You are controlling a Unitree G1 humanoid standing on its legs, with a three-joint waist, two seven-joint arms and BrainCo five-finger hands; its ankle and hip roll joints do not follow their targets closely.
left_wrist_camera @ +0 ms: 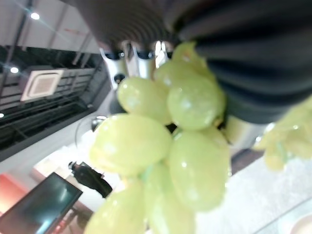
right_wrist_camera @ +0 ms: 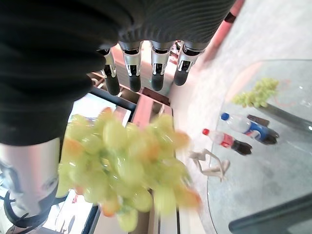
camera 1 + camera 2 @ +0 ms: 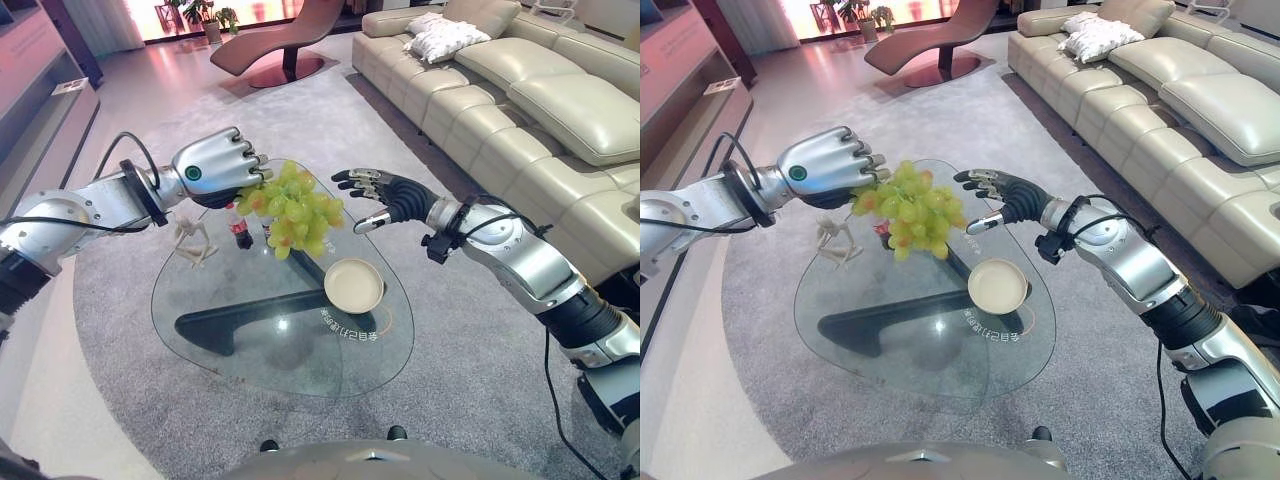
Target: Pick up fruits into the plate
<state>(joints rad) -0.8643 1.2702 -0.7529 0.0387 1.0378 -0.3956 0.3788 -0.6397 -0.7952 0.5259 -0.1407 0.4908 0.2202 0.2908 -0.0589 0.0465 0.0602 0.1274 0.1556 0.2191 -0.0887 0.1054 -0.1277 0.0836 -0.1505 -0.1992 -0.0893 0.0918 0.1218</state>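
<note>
My left hand (image 3: pixel 215 165) is shut on the stem end of a bunch of green grapes (image 3: pixel 295 212), which hangs in the air above the glass table (image 3: pixel 260 345). The same bunch shows close up in the left wrist view (image 1: pixel 161 146). My right hand (image 3: pixel 385 195) is open just right of the grapes, its fingers spread toward them without touching. An empty beige plate (image 3: pixel 353 285) sits on the table's right side, below and to the right of the hanging bunch. A second bunch of grapes (image 2: pixel 256 91) lies on the far part of the table.
Two small bottles, one red-capped (image 2: pixel 234 144) and one blue-capped (image 2: pixel 248 127), stand on the table beside a white figurine (image 3: pixel 192 240). A cream sofa (image 3: pixel 520 90) runs along the right, and a brown lounge chair (image 3: pixel 285 40) stands beyond the grey rug.
</note>
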